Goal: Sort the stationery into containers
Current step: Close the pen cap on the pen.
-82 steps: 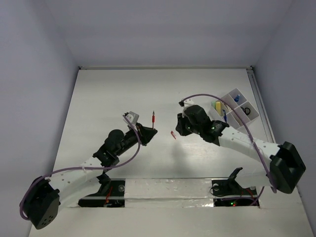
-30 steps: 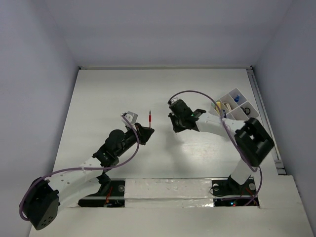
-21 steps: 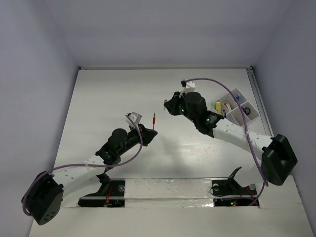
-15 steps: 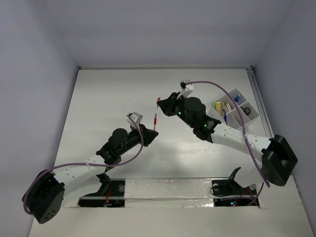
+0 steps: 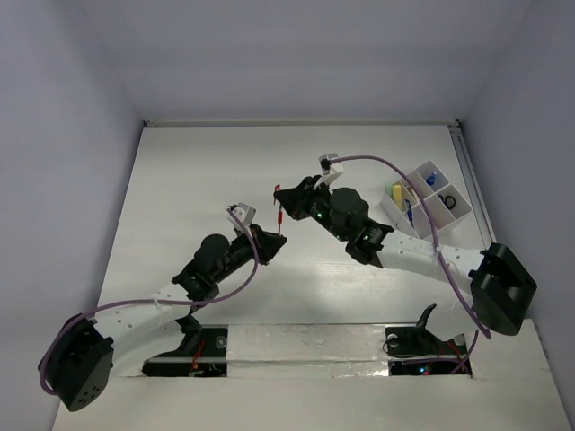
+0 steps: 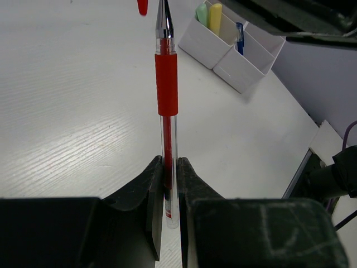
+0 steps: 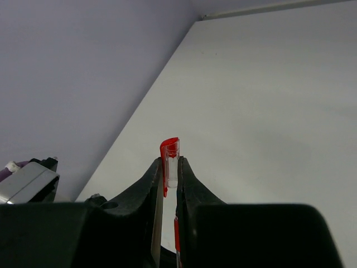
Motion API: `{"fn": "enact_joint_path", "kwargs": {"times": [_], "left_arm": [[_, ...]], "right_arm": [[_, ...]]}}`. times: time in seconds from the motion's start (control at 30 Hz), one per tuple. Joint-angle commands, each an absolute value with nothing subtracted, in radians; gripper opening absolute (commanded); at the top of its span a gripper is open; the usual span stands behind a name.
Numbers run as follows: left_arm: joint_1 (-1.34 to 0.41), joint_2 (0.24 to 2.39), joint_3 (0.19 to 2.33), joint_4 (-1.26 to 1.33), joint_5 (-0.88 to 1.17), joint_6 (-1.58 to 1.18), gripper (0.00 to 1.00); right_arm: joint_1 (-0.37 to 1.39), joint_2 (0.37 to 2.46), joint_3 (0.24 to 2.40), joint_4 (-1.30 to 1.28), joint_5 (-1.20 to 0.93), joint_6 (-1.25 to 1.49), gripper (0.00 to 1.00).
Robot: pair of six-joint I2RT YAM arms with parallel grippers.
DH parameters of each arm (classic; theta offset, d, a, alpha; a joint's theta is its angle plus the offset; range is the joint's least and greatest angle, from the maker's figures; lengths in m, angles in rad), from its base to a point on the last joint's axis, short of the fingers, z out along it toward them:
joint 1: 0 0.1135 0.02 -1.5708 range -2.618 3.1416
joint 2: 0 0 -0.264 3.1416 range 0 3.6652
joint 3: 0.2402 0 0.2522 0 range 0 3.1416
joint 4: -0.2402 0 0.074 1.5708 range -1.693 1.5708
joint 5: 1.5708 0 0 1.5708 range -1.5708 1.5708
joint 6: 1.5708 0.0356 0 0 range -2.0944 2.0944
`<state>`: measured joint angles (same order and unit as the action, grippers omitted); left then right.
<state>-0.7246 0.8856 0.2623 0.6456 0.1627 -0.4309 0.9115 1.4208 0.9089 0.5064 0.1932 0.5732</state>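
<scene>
A red gel pen point(image 6: 166, 95) with a clear barrel stands upright, tip up, with my left gripper point(image 6: 170, 162) shut on its lower end. From above, the pen point(image 5: 281, 220) rises out of the left gripper point(image 5: 269, 241) at mid-table. My right gripper point(image 7: 169, 164) is shut on the pen's clear cap point(image 7: 171, 156) with a red clip. The cap point(image 5: 278, 189) hangs just above the pen's tip, held by the right gripper point(image 5: 287, 195). The white organiser tray point(image 5: 442, 214) sits at the right edge.
In the tray lie a yellow marker point(image 5: 395, 191), a blue item point(image 5: 431, 178) and black scissors point(image 5: 451, 204). The left wrist view shows the tray point(image 6: 237, 70) beyond the pen, with a mint eraser point(image 6: 201, 11) beside the yellow marker point(image 6: 215, 14). A rail point(image 5: 472, 175) runs along the table's right side.
My right gripper has risen and moved a little left from mid-table, carrying the cap, and now sits over the pen's tip. The left gripper has held the pen nearly still.
</scene>
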Motion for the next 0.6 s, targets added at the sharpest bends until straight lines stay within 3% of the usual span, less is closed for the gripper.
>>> {"fn": "enact_joint_path", "kwargs": {"times": [0.0, 0.57], "left_arm": [[-0.723, 0.867, 0.296, 0.680, 0.150, -0.428, 0.00], [-0.723, 0.857, 0.293, 0.673, 0.130, -0.426, 0.00]], "right_arm": [[0.922, 1.413, 0.896, 0.587, 0.219, 0.580, 0.00], [0.922, 1.410, 0.874, 0.586, 0.204, 0.583, 0.00]]}}
